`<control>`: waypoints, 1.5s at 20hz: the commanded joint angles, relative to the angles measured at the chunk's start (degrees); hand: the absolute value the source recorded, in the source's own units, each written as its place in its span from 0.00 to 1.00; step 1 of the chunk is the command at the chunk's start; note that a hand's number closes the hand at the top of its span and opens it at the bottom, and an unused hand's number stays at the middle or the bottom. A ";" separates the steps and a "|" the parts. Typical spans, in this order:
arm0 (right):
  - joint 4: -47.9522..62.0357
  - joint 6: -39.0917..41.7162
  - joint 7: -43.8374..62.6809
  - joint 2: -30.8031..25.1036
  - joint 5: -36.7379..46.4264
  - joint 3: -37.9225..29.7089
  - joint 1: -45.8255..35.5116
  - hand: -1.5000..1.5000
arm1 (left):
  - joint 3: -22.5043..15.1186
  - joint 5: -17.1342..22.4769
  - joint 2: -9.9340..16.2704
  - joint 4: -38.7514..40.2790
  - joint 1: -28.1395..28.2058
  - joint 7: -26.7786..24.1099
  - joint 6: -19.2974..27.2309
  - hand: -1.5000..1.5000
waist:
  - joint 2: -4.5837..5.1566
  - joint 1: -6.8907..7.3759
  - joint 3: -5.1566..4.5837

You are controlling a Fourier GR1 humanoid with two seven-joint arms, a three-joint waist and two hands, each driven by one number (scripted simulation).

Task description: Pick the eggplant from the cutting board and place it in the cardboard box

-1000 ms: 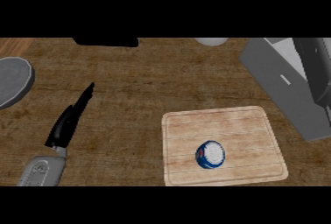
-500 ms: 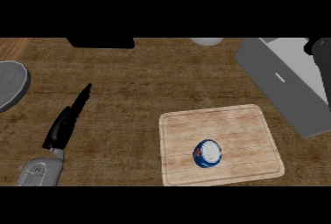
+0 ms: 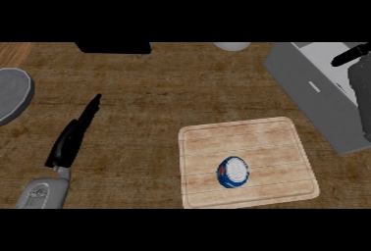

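A pale wooden cutting board (image 3: pixel 253 142) lies right of centre on the wooden counter. On its lower middle rests a small rounded blue-and-white object (image 3: pixel 232 172) with a red spot; nothing touches it. My left hand (image 3: pixel 71 139) lies far to the left of the board, its black fingers straight and pointing up and right, with the grey forearm (image 3: pixel 43 193) at the lower edge. A grey box (image 3: pixel 308 93) with a pale inside stands at the right. Over it, at the right edge, shows a dark shape with a black tip, apparently my right hand (image 3: pixel 352 54).
A grey round plate (image 3: pixel 11 93) sits at the left edge. A black block (image 3: pixel 112 47) and a pale round object (image 3: pixel 232 46) stand along the far side. Bare wooden counter lies between my left hand and the board.
The dark shape at the right edge has shifted slightly. The left hand, the board and the blue-and-white object have stayed where they were.
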 commanded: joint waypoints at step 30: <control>-44.18 -41.65 -40.28 12.55 -43.64 -6.21 38.94 0.00 | 3.68 -0.28 1.92 4.79 -0.03 -4.09 -1.17 0.50 | -0.72 -1.98 -0.12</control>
